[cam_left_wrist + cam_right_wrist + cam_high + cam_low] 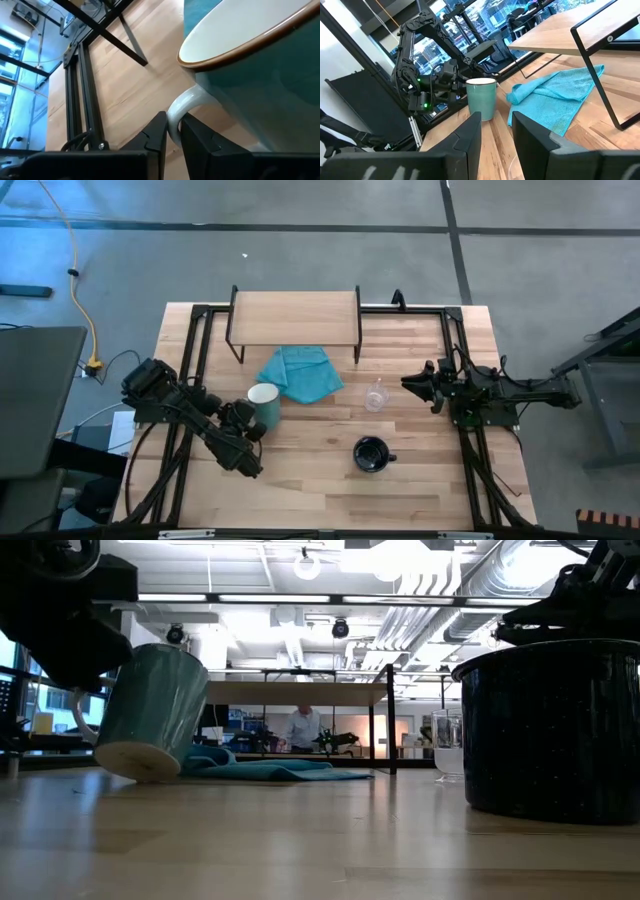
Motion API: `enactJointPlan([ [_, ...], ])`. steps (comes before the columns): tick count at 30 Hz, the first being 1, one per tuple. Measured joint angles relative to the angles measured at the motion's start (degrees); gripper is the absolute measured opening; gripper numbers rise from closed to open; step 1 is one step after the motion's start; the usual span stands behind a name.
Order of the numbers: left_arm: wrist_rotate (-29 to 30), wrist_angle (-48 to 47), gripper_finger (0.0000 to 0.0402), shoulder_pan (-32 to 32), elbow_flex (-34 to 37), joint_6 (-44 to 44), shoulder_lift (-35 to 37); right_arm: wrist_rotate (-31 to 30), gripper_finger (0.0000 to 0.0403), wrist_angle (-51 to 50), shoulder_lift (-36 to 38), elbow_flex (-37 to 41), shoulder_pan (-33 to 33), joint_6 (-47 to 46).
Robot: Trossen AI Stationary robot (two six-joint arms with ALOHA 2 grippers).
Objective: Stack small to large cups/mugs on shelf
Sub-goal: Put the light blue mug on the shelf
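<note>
Left gripper [247, 423] clamped on the looped handle of the pale green ceramic mug [264, 405], tilted off the table just left of the crumpled teal cloth [303, 373]. Rigid, glazed, likely slippery: handle grip allows swinging. Right of the cloth, small clear glass cup [376, 396]: fragile, best pinched at the rim. Beyond it, right gripper [418, 383] parted, empty.

Ceiling lamps [310, 565] lit the room brightly; the close black mug [550, 730] looked perhaps slightly blurred, casting soft shadows.
</note>
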State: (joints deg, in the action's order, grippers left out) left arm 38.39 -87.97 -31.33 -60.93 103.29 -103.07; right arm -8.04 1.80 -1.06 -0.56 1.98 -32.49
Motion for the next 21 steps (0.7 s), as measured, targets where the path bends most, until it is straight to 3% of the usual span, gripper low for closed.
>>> enactJointPlan([
  [21,-1.29,5.5,0.0042,-4.42,0.31,-1.6,0.0,-0.01,0.0101,0.0,0.0,0.0,-0.02,-0.07],
])
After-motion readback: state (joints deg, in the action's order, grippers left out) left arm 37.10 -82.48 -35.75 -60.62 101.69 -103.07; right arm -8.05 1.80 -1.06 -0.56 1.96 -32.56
